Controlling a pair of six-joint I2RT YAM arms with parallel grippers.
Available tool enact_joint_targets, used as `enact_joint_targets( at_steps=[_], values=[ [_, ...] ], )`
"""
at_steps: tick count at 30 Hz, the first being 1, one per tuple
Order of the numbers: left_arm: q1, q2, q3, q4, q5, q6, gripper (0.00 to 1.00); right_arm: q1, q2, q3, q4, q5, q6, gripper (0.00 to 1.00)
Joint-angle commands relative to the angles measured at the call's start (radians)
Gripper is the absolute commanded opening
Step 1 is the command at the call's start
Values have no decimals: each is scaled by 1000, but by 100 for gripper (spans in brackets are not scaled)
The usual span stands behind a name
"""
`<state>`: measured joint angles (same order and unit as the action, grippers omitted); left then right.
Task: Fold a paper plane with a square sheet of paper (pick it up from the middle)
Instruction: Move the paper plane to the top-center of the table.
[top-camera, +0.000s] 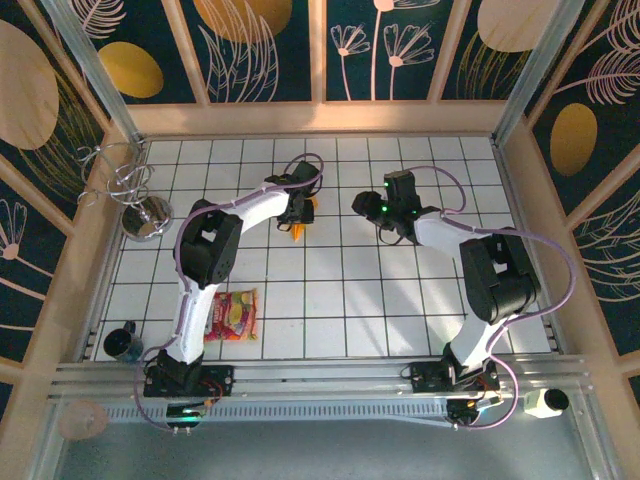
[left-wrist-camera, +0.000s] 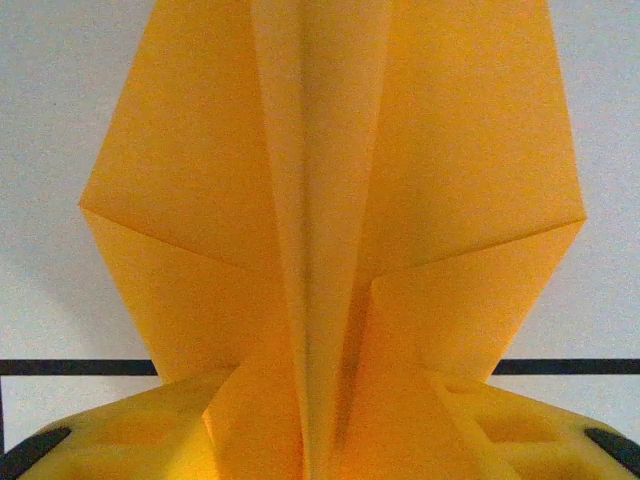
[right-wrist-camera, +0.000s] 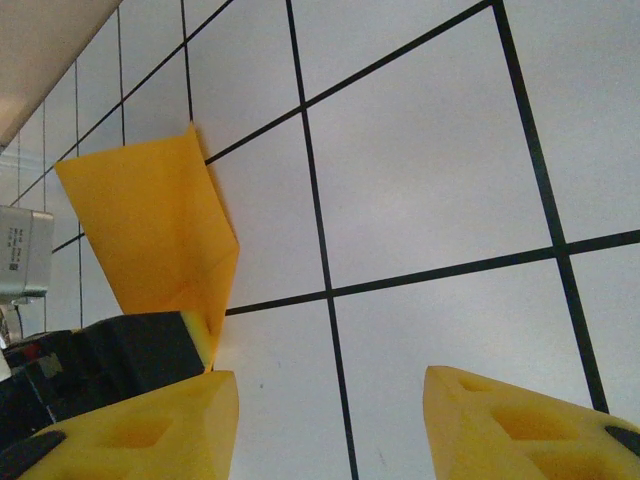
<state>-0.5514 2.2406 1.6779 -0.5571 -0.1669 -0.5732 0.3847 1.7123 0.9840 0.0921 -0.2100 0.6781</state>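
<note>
**Mid-fold: paper loose in the open left gripper**

Judging by the centre crease and the two angled flaps, the paper (left-wrist-camera: 330, 200) is partly folded and not yet a slim dart. The next move likely calls for the right gripper (right-wrist-camera: 330, 415) to take a free flap while the left steadies the paper, without crushing the crease.

Near the left base a packet (top-camera: 235, 313) lies well apart. Farther out, mid-table, the left gripper (top-camera: 298, 215) is half open around the paper at its crease. I cannot tell whether the paper touches the tiles. Just beside it the right gripper is half open, holding nothing and clear of the paper.
</note>
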Motion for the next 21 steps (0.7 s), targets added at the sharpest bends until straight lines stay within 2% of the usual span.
enact_joint_targets(
  at_steps=[1,7,21],
  values=[
    [9,40,-33,-11,3,-19,52,-8,19,18,-15,-2,-14,52],
    [18,62,18,-9,-17,-17,58,-9,22,21,-14,-1,-14,52],
    [32,171,167,-19,13,-49,60,-9,22,21,-13,-3,-12,52]
  ],
)
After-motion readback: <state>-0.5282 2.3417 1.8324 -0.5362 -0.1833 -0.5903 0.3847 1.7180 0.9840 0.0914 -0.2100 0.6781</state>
